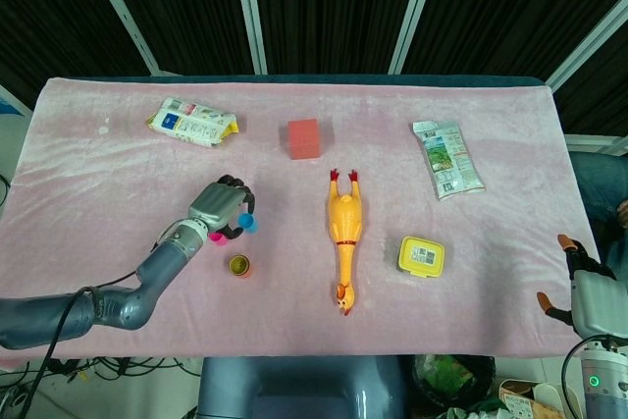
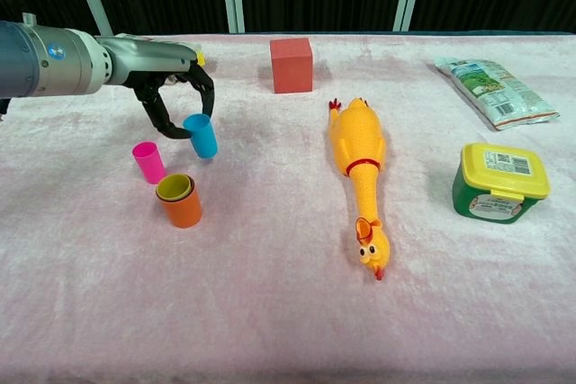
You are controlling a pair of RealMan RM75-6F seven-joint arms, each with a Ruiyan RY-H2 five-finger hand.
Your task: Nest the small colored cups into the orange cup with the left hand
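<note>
Pinching the blue cup [image 2: 201, 135] between my left hand's [image 2: 171, 87] dark fingers [image 2: 207, 89], I hold it tilted and just clear of the pink surface [image 2: 270, 294], its open mouth leaning toward my palm. From the head view the same hand [image 1: 221, 208] covers little of that cup [image 1: 249, 224], with much of the blue showing past my fingers.

Just beside it stands the pink cup [image 2: 148, 162], upright on the cloth and apart from my fingers. Nearer to me sits the orange cup [image 2: 181, 204], also upright, with the yellow-green cup [image 2: 175, 188] already nested inside it, its rim showing above the orange one.

My right hand [image 1: 585, 293] hangs off the surface's near right corner, holding nothing, its fingers apart.

Across the rest of the cloth lie a rubber chicken [image 2: 357, 168] stretched lengthwise with its head toward me, a red block [image 2: 292, 65] at the back, a green tub with a yellow lid [image 2: 499, 183] to the right, a green snack bag [image 2: 493, 91] beyond it, and a white packet [image 1: 192, 122] at the far left.
</note>
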